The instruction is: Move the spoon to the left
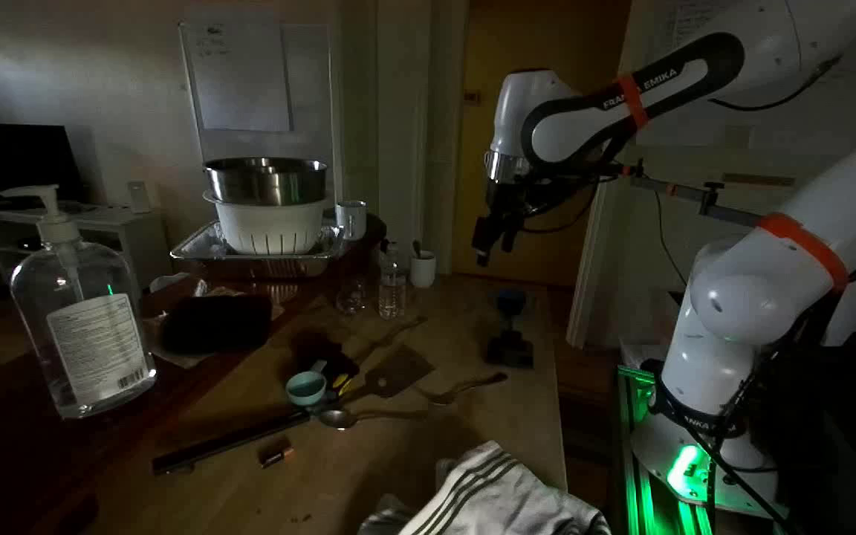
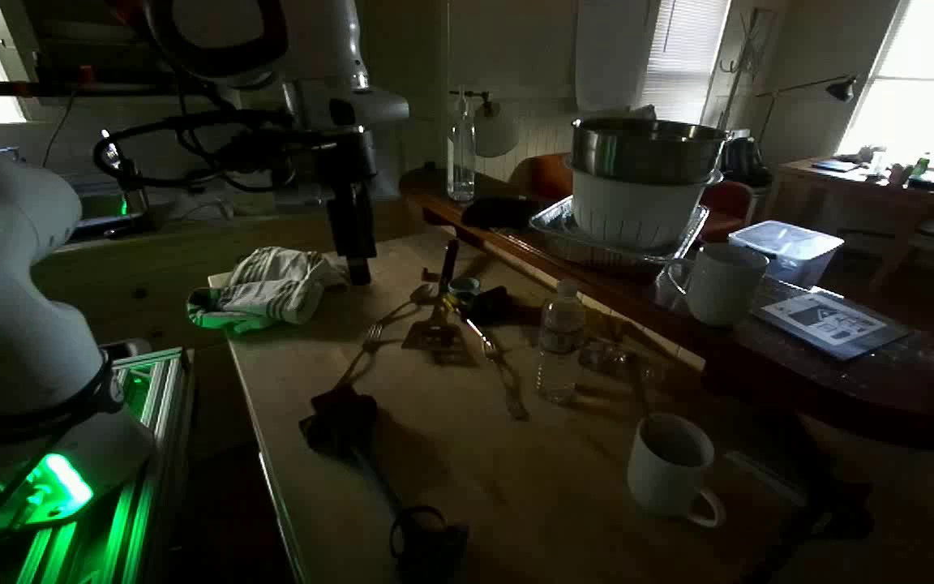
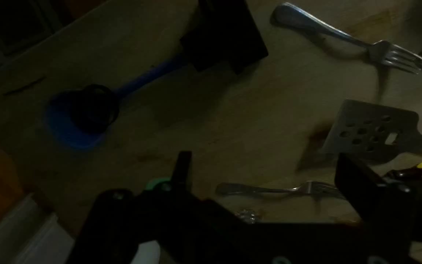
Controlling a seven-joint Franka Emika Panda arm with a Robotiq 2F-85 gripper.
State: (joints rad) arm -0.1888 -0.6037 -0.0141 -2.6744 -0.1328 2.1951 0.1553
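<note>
The blue spoon (image 3: 152, 75) lies on the wooden table in the wrist view, up and left of my jaws. A dark ring-like object covers part of its bowl, and a black block hides the handle's end. In both exterior views the spoon is dim: its blue bowl shows in an exterior view (image 1: 511, 300) and its slim handle in an exterior view (image 2: 375, 474). My gripper (image 3: 264, 159) is open, with nothing between its fingers. It hangs well above the table in both exterior views (image 1: 495, 249) (image 2: 359, 272), apart from the spoon.
The black block (image 3: 229, 36) touches the spoon's handle. Forks (image 3: 328, 31), a slotted spatula (image 3: 372, 128), a teal cup (image 1: 305, 388) and a silver spoon (image 1: 339, 420) lie on the table. A bottle (image 2: 560, 341), a white mug (image 2: 670, 470) and a towel (image 1: 502, 490) also stand or lie there.
</note>
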